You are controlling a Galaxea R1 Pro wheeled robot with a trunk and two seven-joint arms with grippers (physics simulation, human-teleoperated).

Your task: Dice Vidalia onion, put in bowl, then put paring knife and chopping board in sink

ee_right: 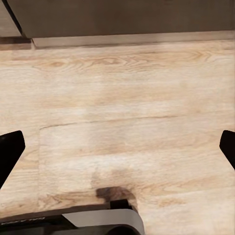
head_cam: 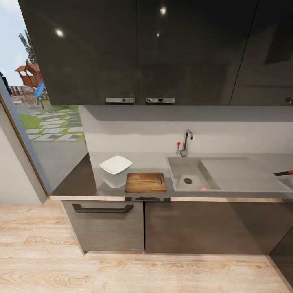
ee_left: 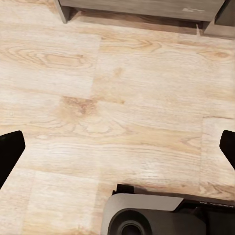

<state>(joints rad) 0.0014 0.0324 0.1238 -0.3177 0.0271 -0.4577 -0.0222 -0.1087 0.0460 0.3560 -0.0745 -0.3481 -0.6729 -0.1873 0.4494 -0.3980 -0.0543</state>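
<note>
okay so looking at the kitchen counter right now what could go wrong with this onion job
The Vidalia onion is small and sits low in the sink basin against the near wall, so it may be awkward to grasp. The paring knife lies at the counter's far right, away from the chopping board. The bowl crowds the board.

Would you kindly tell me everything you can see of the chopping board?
The chopping board is a rectangular brown wooden slab with visible grain, rounded corners and an oval slot near its right short edge. It lies flat on the grey countertop, between the white bowl and the sink. Nothing rests on it.
</note>
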